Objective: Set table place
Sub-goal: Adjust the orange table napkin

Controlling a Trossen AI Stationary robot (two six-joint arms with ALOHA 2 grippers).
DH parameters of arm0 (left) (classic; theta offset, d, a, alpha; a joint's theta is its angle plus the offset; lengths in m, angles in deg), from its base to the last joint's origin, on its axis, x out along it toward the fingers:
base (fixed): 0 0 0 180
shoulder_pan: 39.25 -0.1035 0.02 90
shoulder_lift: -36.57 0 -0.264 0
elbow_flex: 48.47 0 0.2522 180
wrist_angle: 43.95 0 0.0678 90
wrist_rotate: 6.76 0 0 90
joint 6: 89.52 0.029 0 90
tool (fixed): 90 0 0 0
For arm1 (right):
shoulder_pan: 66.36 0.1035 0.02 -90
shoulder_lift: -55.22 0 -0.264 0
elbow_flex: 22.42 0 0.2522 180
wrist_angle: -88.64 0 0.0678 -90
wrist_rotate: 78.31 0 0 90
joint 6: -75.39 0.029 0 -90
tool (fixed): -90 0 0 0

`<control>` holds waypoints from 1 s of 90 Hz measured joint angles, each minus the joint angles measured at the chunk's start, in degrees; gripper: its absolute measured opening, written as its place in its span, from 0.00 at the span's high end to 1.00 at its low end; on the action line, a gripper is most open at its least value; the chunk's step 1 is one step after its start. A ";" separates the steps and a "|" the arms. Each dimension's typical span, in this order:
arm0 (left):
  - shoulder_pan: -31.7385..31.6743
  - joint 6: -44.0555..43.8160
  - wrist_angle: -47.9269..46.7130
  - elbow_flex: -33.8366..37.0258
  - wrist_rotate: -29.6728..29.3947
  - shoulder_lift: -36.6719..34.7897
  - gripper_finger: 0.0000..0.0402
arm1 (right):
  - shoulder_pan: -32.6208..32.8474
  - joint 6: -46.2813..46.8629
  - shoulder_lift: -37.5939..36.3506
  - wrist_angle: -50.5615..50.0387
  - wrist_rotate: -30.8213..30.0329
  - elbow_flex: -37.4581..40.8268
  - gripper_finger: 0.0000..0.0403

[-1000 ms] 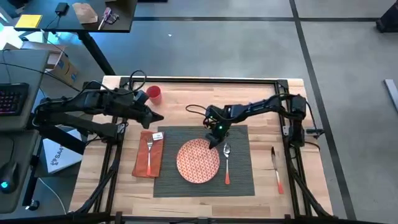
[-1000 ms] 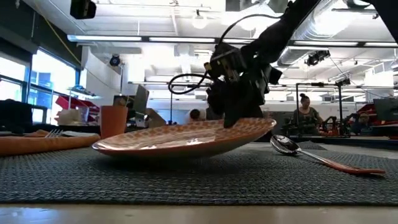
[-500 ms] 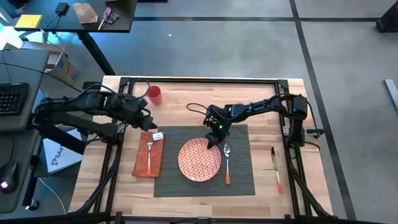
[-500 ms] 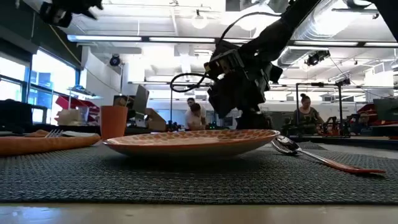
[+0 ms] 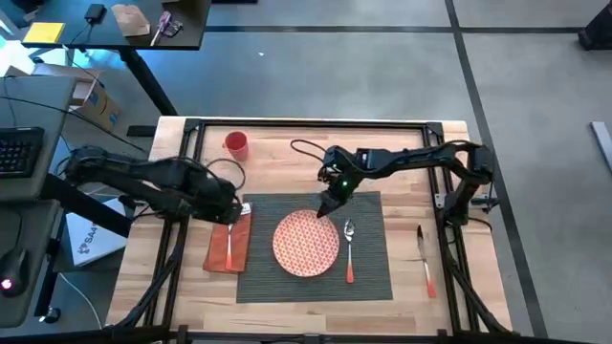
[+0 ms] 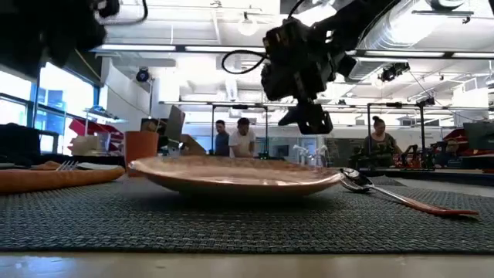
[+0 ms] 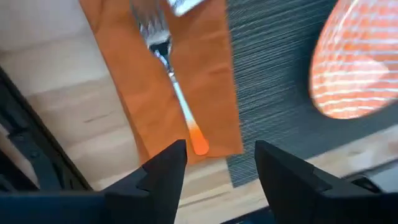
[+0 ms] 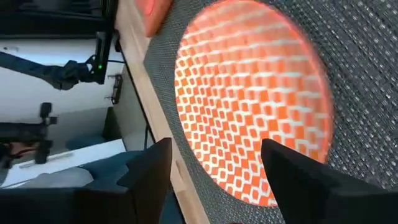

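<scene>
The dark grey placemat [image 5: 368, 272] lies on the wood table [image 5: 411, 153]. An orange patterned plate [image 5: 306, 245] rests flat on the placemat's middle, with a spoon [image 5: 349, 253] on the mat to its right. My right gripper [image 5: 326, 207] hangs open just above the plate's far edge [image 8: 249, 99], touching nothing. At the left, an orange napkin [image 5: 218, 250] lies beside the mat with a fork [image 7: 174, 87] on it. My left gripper [image 5: 232, 212] hovers open over the napkin's far end.
A knife [image 5: 425, 260] lies on bare wood right of the mat. A red cup [image 5: 236, 144] stands at the far left of the table. A black bar frame runs round the table's edges. People stand in the room behind, in the low view.
My right gripper has let go of the plate's far rim and gone up. The plate, tilted with that rim raised a second ago, now lies flat on the placemat. My left gripper has gone from near the red cup toward the table's near edge, over the napkin.
</scene>
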 joint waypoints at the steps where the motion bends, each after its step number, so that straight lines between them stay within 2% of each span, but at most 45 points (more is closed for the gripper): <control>1: 0.11 -0.17 0.62 0.57 0.05 0.10 0.55 | -0.01 -0.14 0.00 -0.06 0.00 0.00 0.43; 20: 1.50 -2.35 8.94 8.08 0.30 1.83 0.54 | -0.02 -2.17 0.00 -1.57 0.02 0.02 0.43; 37: 3.35 1.29 24.17 10.28 -1.26 3.99 0.56 | -0.09 -2.75 0.00 -1.93 0.02 0.02 0.43; 66: 5.78 1.81 28.33 9.26 -0.93 18.64 0.64 | -0.33 -2.58 0.01 -1.95 0.00 0.04 0.43; 90: 5.73 2.56 27.95 6.36 -0.12 25.60 0.71 | -0.33 -2.55 0.04 -2.17 0.10 0.08 0.43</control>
